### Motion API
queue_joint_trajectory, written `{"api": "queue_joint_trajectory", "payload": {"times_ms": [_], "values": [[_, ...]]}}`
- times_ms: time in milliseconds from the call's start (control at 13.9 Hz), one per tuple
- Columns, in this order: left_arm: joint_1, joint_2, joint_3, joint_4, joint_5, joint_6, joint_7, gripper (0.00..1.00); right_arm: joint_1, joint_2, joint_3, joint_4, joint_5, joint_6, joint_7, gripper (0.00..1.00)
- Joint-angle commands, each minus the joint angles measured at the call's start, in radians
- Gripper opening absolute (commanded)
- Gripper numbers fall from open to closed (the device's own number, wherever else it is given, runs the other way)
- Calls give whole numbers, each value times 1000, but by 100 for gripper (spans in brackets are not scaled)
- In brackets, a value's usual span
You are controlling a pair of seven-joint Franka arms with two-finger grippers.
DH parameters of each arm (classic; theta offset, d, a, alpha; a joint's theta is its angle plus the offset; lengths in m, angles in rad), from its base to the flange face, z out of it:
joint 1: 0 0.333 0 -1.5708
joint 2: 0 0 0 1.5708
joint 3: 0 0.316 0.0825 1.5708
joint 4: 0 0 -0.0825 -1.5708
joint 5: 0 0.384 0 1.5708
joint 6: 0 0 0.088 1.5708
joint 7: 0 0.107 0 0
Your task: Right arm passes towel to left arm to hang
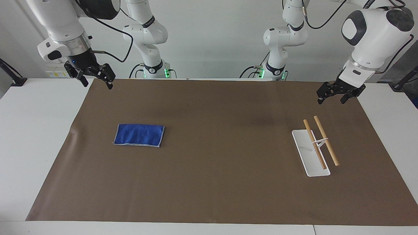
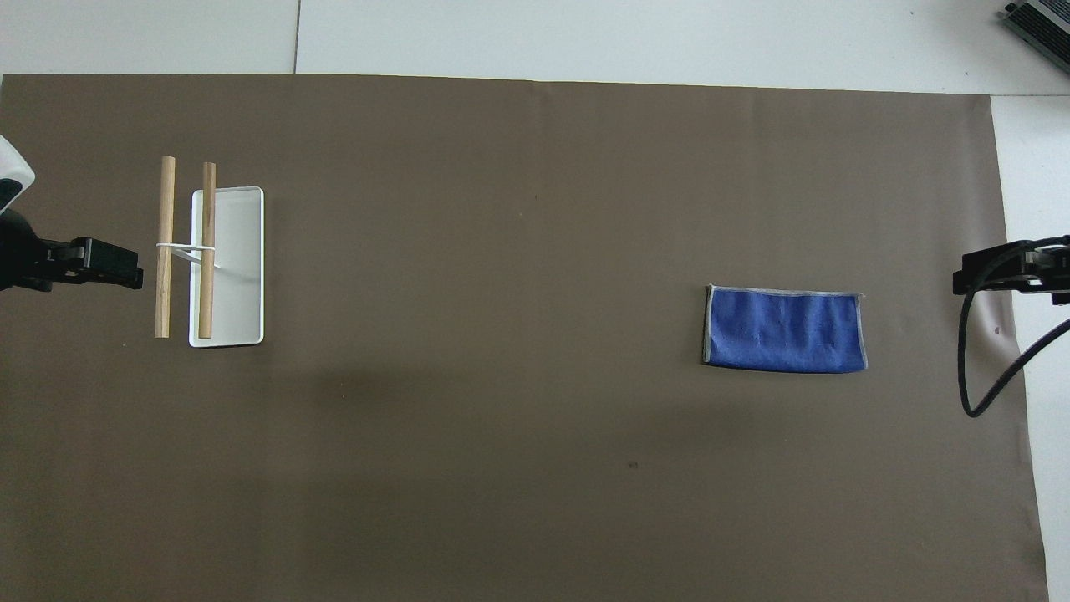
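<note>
Towel [image 1: 138, 135] lies flat on the brown mat [image 1: 215, 182] toward the right arm's end of the worktop. Right gripper [image 1: 97, 81] and left gripper [image 1: 331, 97] hang empty, fingers spread; overhead, both are cut off by the frame edge.

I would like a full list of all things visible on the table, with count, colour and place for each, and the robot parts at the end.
towel: one, royal blue with pale grey edging, folded flat on the mat, toward the right arm's end.
rack: one, white base with two wooden bars, on the mat, toward the left arm's end.
mat: one, brown, covering most of the white table.
right tool: one, black, open, raised over the mat's edge at its own end, empty.
left tool: one, black, open, raised over the mat's edge near the rack, empty.
</note>
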Motion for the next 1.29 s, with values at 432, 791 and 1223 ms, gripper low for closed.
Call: {"api": "queue_joint_trajectory", "payload": {"times_ms": [432, 791, 1223], "values": [[0, -28, -1, -30, 18, 3, 0, 100, -1, -1, 0, -3, 15, -1, -7, 100], [0, -27, -1, -30, 18, 3, 0, 100, -1, -1, 0, -1, 15, -1, -8, 100], [0, -28, -1, -30, 18, 3, 0, 100, -3, -1, 0, -1, 15, -1, -12, 100]]}}
